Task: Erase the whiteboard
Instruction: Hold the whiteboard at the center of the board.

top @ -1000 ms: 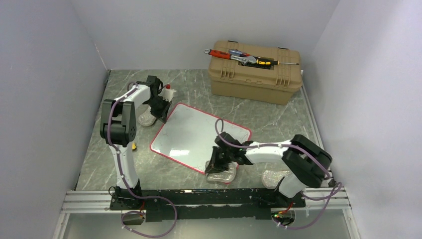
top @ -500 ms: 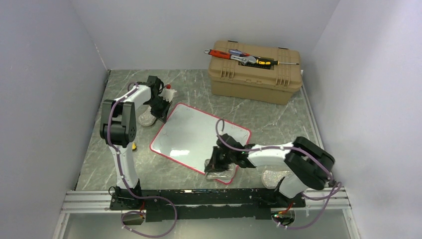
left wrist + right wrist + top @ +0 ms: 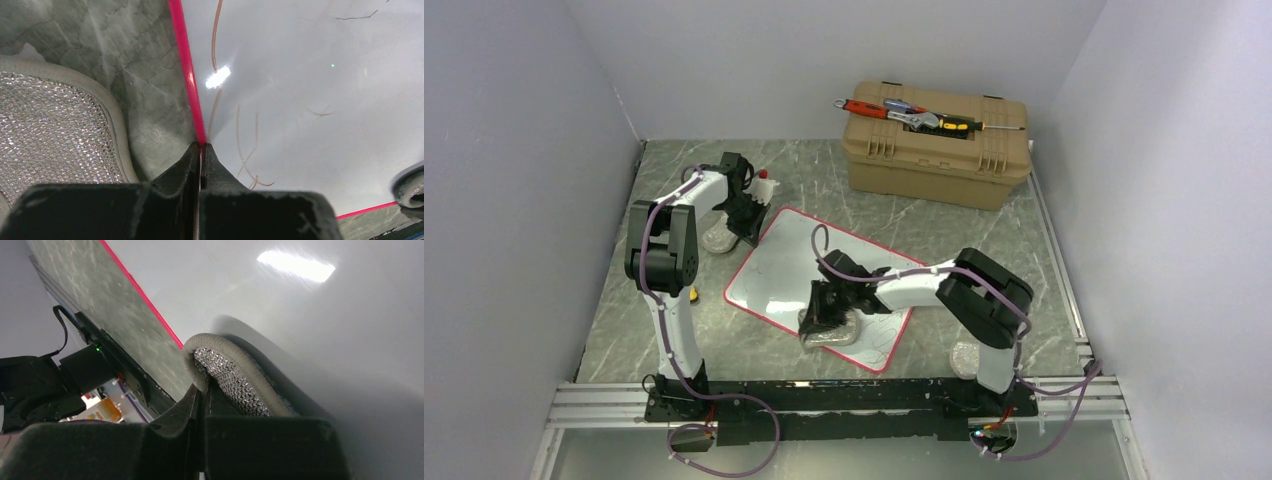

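Inside pale grey walls (image 3: 754,60), the whiteboard (image 3: 789,262) lies flat mid-way across a green marbled table (image 3: 984,245), the left gripper (image 3: 201,148) pinching its edge, the right gripper (image 3: 202,391) clamping a silver mesh pad (image 3: 231,381) onto it.

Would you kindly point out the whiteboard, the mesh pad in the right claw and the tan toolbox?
whiteboard (image 3: 789,262): top view, bare white surface.
mesh pad (image 3: 227,374): right wrist view, silver mesh face.
tan toolbox (image 3: 934,172): top view, front wall.
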